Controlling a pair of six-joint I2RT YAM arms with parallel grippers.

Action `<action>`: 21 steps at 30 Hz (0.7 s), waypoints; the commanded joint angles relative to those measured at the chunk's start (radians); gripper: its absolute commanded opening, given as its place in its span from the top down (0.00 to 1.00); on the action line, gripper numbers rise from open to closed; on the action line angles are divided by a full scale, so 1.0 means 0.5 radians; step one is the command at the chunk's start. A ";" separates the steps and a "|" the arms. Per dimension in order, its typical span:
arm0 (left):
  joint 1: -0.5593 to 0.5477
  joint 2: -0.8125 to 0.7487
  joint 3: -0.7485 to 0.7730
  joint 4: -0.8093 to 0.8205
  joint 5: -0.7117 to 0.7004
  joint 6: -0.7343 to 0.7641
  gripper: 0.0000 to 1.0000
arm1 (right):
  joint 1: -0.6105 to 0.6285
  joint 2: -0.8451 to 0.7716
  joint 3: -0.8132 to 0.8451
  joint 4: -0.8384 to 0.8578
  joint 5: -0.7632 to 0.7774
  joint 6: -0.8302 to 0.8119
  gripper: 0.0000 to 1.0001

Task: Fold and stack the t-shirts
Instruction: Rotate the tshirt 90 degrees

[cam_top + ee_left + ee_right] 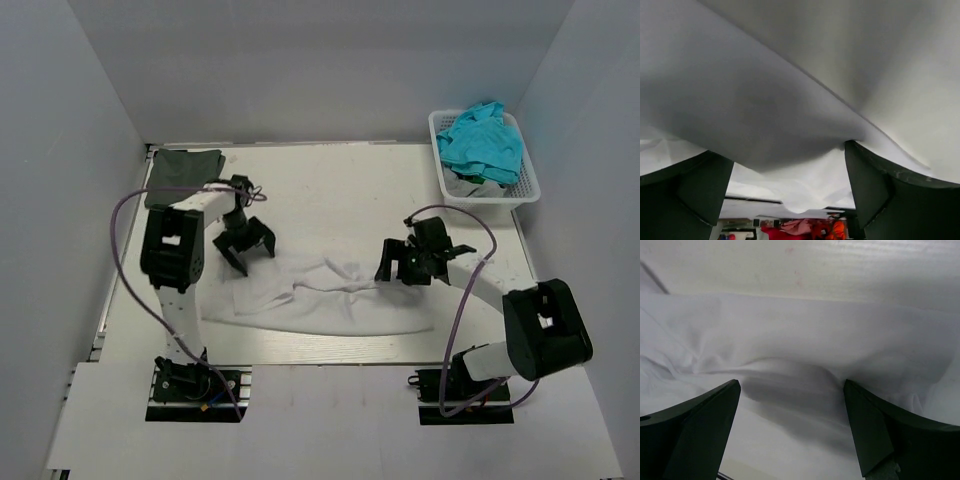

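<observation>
Pale grey walls (300,70) are boxed around a white counter (330,190), and not much else is going on in the room. At the far left, around 10 o'clock on the counter, the dark olive-green t-shirt (185,163) is parked in the corner, looking folded flat already.

Toward 5 o'clock from it, the left end effector (247,255) is held with jaws spread wide and nothing pinched. Pale cloth is seen between the fingers in its wrist view.

The white t-shirt (330,305) is laid rumpled across the near middle of the counter, its long axis running 9 to 3 o'clock. That axis is the thing the next move hangs on, going by the look of it. The left end effector is at the shirt's 10 o'clock corner and the right end effector (402,272) at its 1 o'clock edge, so the far hem is bracketed by both. The right one seems a touch closer to the cloth. Its jaws are also spread apart, empty, with a wrinkle of white fabric lying between them in its wrist view.

Up at 1 o'clock on the counter, a white basket (490,200) is stuffed with teal cloth (485,140), well apart from both arms.
</observation>
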 commanded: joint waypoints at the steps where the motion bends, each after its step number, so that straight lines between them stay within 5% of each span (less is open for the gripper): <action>1: -0.035 0.555 0.600 0.615 -0.233 0.150 0.00 | 0.116 -0.084 -0.109 -0.180 -0.022 -0.083 0.10; 5: -0.127 1.137 1.785 0.459 -0.281 0.251 0.00 | 0.261 -0.130 -0.088 -0.204 -0.169 -0.277 0.10; 8: -0.173 1.508 2.310 0.559 -0.129 0.276 0.00 | 0.454 -0.149 -0.066 -0.207 -0.338 -0.329 0.10; 12: -0.222 1.604 2.130 1.575 0.245 0.044 0.00 | 0.708 0.083 0.062 -0.216 -0.522 -0.445 0.10; 16: -0.338 1.932 2.516 1.914 0.207 -0.129 0.00 | 0.929 0.473 0.497 -0.459 -0.574 -0.734 0.10; 21: -0.381 2.007 2.436 2.290 0.059 -0.295 0.00 | 1.037 0.621 0.753 -0.557 -0.685 -0.881 0.10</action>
